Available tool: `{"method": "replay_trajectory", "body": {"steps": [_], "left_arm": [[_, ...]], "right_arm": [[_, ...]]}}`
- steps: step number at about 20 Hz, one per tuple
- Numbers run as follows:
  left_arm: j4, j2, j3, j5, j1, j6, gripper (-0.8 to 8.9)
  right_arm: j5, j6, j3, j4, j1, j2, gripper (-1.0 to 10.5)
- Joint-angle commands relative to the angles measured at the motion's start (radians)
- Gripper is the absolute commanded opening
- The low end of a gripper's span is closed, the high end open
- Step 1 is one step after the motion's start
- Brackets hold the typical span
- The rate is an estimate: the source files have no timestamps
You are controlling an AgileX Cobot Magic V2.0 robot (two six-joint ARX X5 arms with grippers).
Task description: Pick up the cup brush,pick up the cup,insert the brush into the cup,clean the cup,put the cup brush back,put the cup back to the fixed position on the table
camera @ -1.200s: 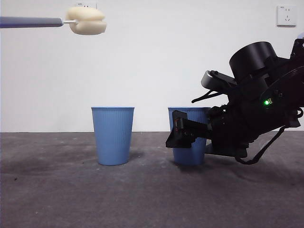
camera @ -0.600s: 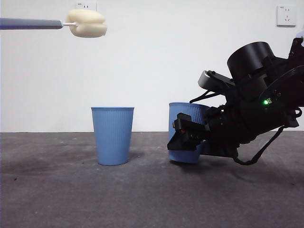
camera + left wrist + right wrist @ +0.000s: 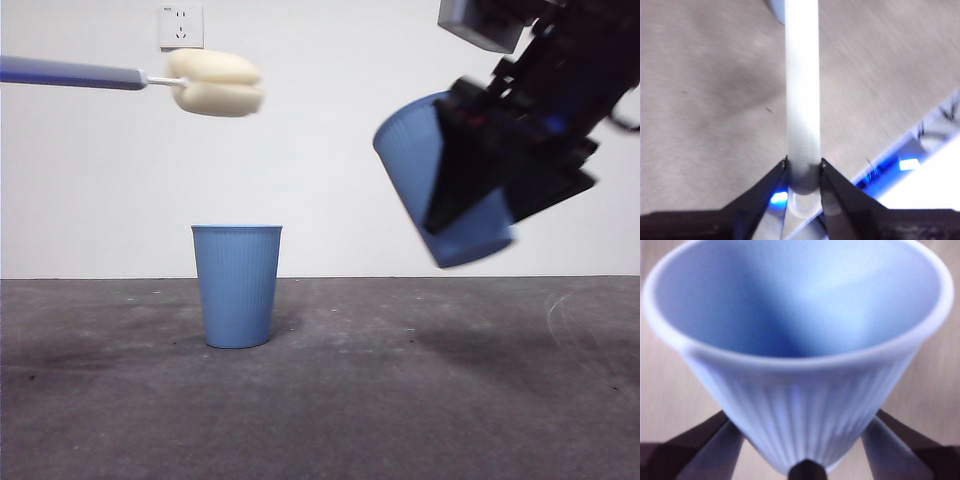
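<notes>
The table (image 3: 320, 400), dark grey and scuffed with pale dusty marks, fills the lower part of the front view. Standing upright on it at about 8 o'clock from the frame centre is a second blue ribbed cup (image 3: 237, 285), mouth up, with nothing touching it.

Above the table, at 2 o'clock, the right gripper (image 3: 480, 170) holds the cup (image 3: 430, 170) clear of the surface. The cup is tilted, its rim turned up and toward 10 o'clock and its base toward 4 o'clock. In the right wrist view the cup (image 3: 800, 355) fills the frame with its open mouth facing the camera; the right gripper (image 3: 802, 445) has one dark jaw pressed against each side of the ribbed wall near the base, so the jaws are closed around the cup. Motion blur softens the arm and cup in the front view.

At 10 o'clock the cup brush (image 3: 150, 78) lies nearly level in the air, its grey handle entering from the frame's left edge and its cream-yellow sponge head pointing toward the lifted cup, well apart from it. In the left wrist view the left gripper (image 3: 803, 167) has its jaws clamped tight on either side of the cup brush (image 3: 802, 90) handle near its end.

On the far white wall, a socket (image 3: 181, 26) sits at 11 o'clock.
</notes>
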Motion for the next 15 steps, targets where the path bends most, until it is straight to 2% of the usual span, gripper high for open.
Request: {"method": "replay_trajectory", "body": {"steps": [1, 3, 7, 12, 15], "left_arm": [[-0.021, -0.005, 0.000, -0.025, -0.047, 0.057, -0.09], [-0.049, -0.004, 0.000, -0.077, -0.098, 0.080, -0.09], [-0.126, -0.004, 0.000, -0.151, -0.209, 0.154, -0.09], [-0.129, 0.021, 0.000, -0.155, -0.320, 0.187, -0.09], [-0.128, 0.062, 0.000, -0.155, -0.368, 0.187, -0.09]], "right_arm": [[0.032, -0.096, 0.045, -0.227, 0.011, 0.008, -0.1], [0.088, -0.124, 0.057, -0.330, 0.039, 0.008, -0.1], [0.219, -0.149, 0.058, -0.414, 0.117, 0.009, -0.1], [0.448, -0.202, 0.060, -0.500, 0.285, 0.010, -0.1], [0.541, -0.201, 0.060, -0.499, 0.354, 0.012, -0.1]]}}
